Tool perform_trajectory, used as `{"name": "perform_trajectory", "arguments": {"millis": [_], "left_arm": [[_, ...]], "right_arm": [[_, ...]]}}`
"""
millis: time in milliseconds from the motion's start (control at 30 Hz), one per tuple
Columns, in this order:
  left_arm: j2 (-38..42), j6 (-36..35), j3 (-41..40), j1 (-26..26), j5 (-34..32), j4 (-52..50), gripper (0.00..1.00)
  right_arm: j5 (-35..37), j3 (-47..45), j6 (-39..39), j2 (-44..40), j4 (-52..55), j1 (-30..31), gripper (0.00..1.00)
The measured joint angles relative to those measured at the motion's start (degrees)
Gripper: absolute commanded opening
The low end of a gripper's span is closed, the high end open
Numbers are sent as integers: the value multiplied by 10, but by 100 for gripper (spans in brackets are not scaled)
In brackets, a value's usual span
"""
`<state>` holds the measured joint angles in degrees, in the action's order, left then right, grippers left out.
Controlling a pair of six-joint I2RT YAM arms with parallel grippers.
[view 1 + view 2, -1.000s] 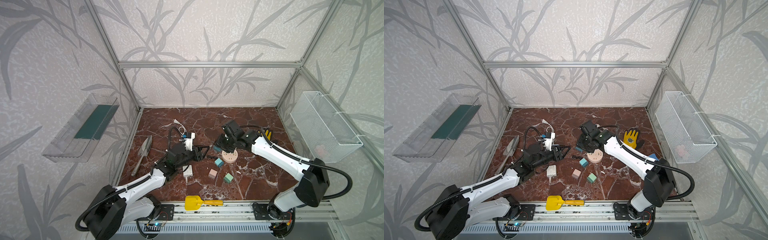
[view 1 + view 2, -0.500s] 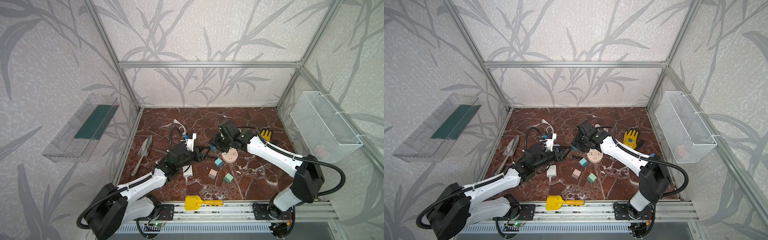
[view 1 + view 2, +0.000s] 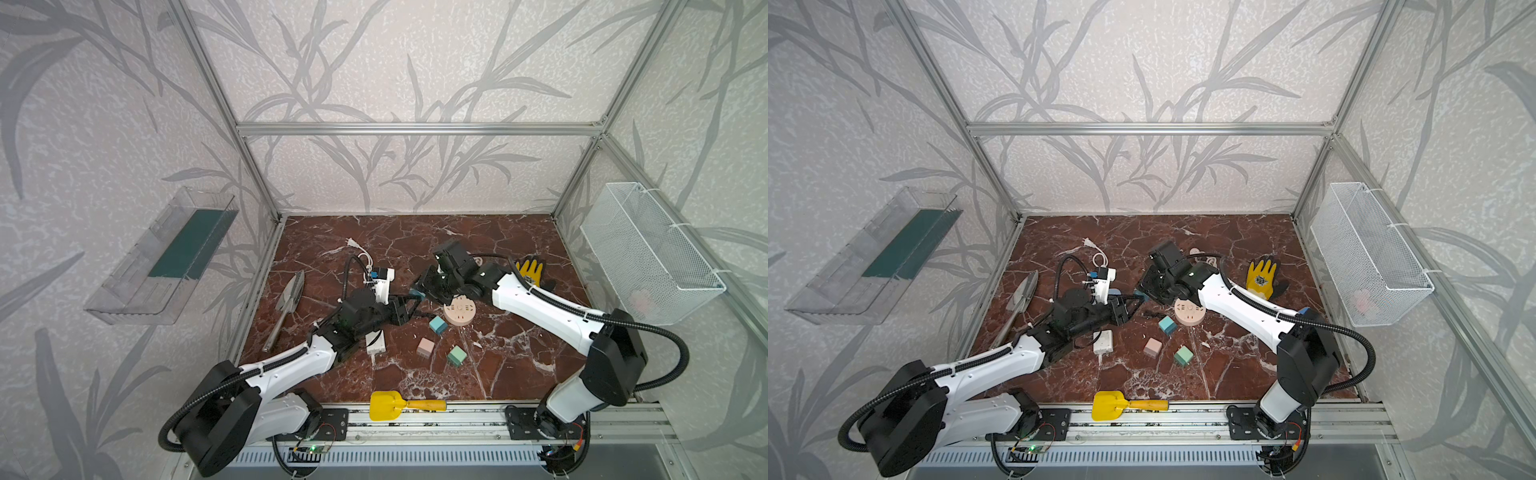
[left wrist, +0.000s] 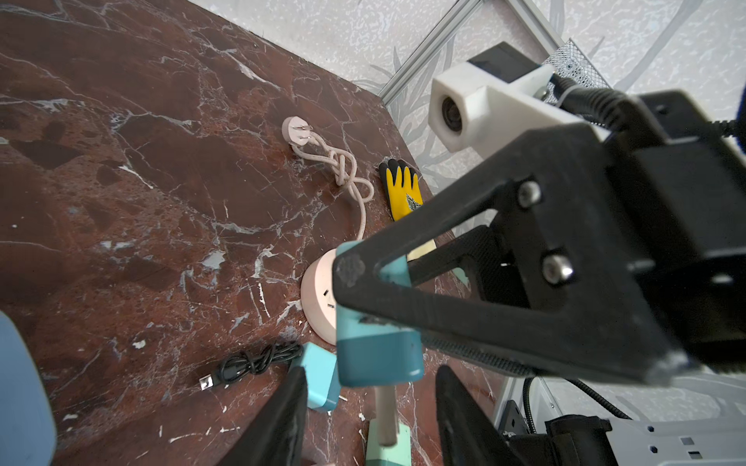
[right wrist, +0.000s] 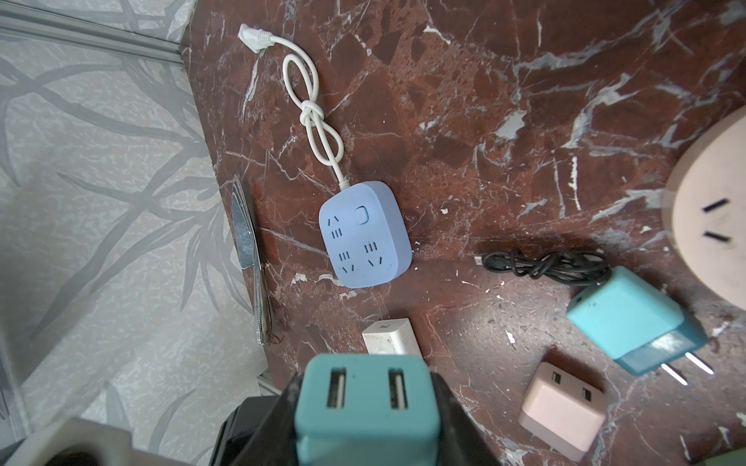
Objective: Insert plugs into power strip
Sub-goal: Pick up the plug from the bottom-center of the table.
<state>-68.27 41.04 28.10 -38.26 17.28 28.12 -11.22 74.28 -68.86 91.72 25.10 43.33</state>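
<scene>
Plug [image 5: 365, 407] in right tool [image 5: 366, 387] looks smooth, rounded, teal.

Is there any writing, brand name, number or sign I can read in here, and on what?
No readable words or numbers anywhere.
The yellow glove: a dark printed emblem, too small to read.
The blue power strip: a faint mark on its button, too blurred to read.
The white charger block: a tiny grey mark, unreadable.
</scene>
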Motion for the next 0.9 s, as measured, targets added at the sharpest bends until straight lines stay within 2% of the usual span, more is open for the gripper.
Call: {"name": "perform_trajectory", "arguments": {"millis": [567,633,767,900], "left_arm": [[-33,1,9,-3,-11,9,39],[-37,2,10,-3,-12,10,29],[-43,15,13,-3,-10,14,22],[-44,15,16,-3,-12,16,0]], "right_arm": [[-13,-39,-22,0,-40,9,0],[-17,-42,-26,-1,-47,9,0],[-17,-51,-32,-1,-67,8,0],[-13,-53,-33,-4,-73,8,0]]}}
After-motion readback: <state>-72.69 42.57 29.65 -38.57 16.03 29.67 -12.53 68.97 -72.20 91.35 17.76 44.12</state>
